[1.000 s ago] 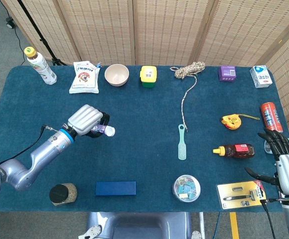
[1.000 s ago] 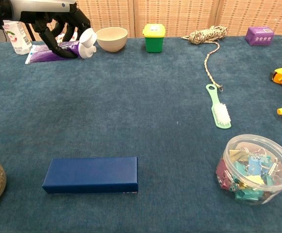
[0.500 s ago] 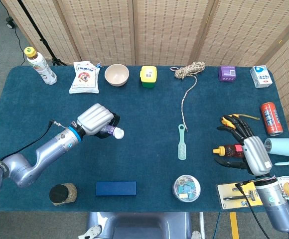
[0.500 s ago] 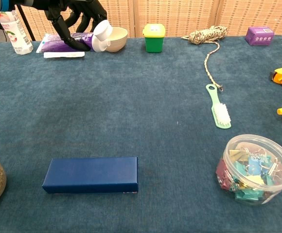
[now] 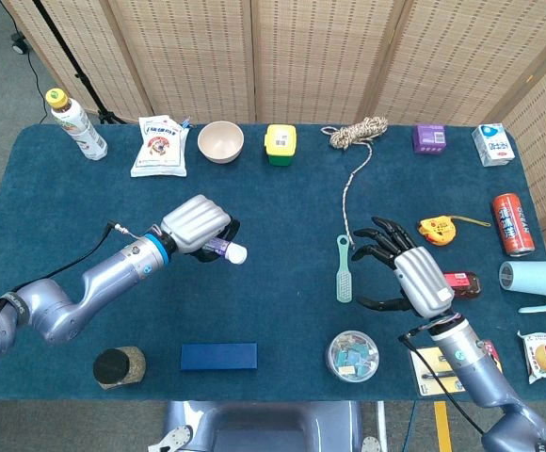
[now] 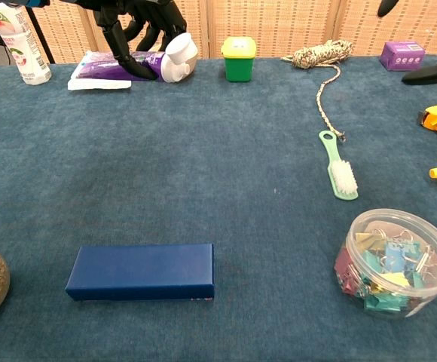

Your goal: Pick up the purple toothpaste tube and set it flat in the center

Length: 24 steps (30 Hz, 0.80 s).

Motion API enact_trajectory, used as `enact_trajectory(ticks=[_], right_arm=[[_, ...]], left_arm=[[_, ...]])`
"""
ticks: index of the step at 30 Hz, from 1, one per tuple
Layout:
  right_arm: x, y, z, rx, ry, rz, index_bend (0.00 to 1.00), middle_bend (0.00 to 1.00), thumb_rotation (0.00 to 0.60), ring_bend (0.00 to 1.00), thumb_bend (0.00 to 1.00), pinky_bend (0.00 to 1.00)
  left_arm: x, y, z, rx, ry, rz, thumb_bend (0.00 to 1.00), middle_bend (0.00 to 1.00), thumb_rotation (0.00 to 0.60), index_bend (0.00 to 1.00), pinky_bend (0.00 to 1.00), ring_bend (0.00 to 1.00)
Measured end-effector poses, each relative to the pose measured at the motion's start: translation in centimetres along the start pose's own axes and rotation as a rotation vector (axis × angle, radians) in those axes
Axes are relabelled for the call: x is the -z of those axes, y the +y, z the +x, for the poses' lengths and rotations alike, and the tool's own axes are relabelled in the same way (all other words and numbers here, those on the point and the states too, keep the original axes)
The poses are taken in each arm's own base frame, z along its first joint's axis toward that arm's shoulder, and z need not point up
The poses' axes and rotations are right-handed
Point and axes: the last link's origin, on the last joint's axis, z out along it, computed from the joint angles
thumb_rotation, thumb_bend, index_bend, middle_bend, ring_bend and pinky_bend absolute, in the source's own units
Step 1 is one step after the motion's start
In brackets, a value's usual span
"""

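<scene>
1. Nearest me, at six o'clock, the flat dark blue rectangular box point(image 5: 218, 356) lies alone. At about five o'clock the round clear plastic tub point(image 5: 352, 355) holds a heap of coloured binder clips.
2. My right hand point(image 5: 407, 274) was raised at the four o'clock edge a second ago. It has since swung inward and now hovers with fingers spread wide, holding nothing, just right of the mint green plastic brush point(image 5: 345, 268).
3. My left hand point(image 5: 196, 226) grips the purple toothpaste tube with the white cap point(image 5: 226, 250). The cap pokes out toward three o'clock. The chest view shows my dark fingers point(image 6: 132, 23) wrapped over the tube's body.
4. Over the last second that hand has carried the tube from nine o'clock toward the middle of the blue cloth table point(image 5: 273, 207). I judge the carry nearly done, with lowering it flat and letting go still to come.
5. Far off at twelve o'clock, the cream round bowl point(image 5: 221, 141) looks empty. The yellow-lidded green square pot point(image 5: 280, 144) is closed, so I cannot tell its contents.
</scene>
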Motion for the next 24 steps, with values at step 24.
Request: enact_trajectory(ticks=[24], right_arm=[[-2.3,-1.4,-3.2,0.037,-0.066,0.004,0.22,0.01,0.6,0.0,0.0,0.0]], left_arm=[[-3.1,1.3,1.6,-0.021,-0.076,0.015,0.8,0.56,0.6,0.63,0.67,0.59]])
